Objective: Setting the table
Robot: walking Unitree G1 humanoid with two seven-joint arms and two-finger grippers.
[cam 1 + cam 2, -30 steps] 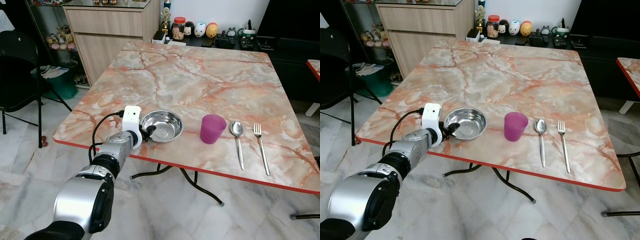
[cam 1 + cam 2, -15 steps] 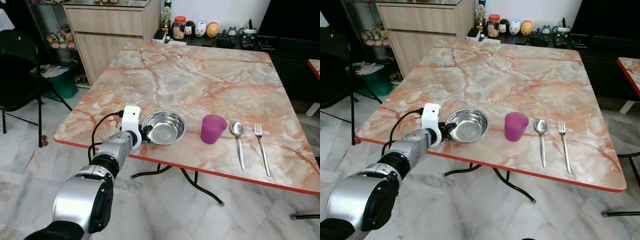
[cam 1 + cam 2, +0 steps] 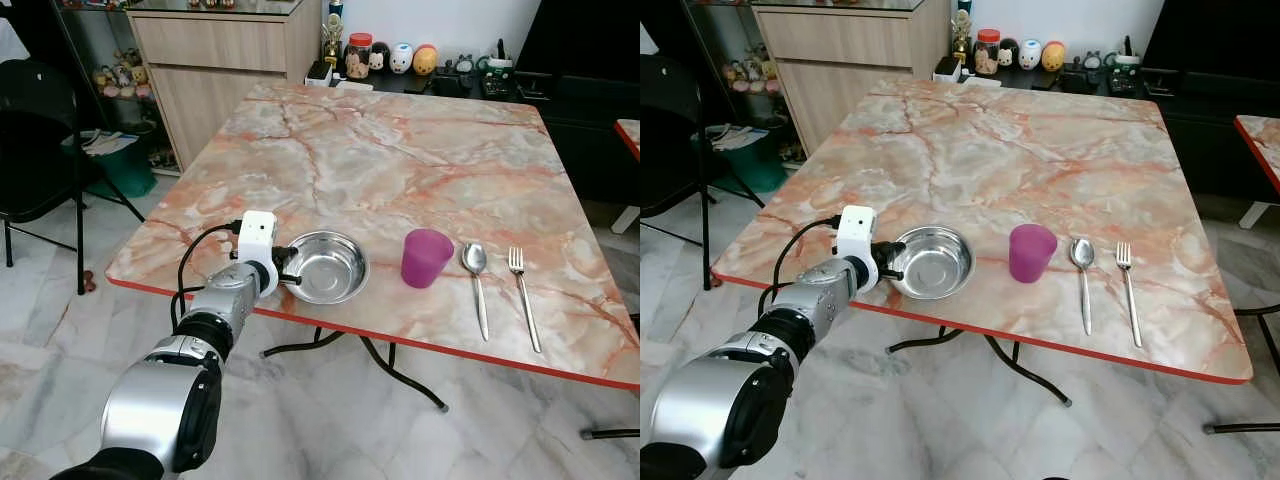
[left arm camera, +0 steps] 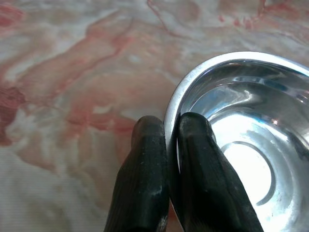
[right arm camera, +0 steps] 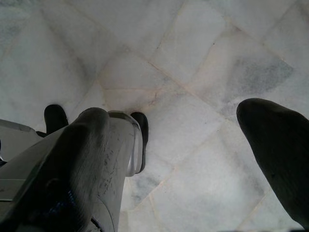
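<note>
The bowl runs off the frame at 3 and 5 o'clock in the left wrist view, so you only get part of its rim. The left gripper's fingers are cut off at 6 o'clock. Little jars and figurines at 12 o'clock past the table are too small to identify.

The square table has a pink-and-cream marble-pattern top with a red edge. Four items stand in a row along its near edge. From the robot's left: a steel bowl, upright; a purple cup, upright; a spoon; a fork. Spoon and fork lie parallel, handles toward the near edge.
</note>
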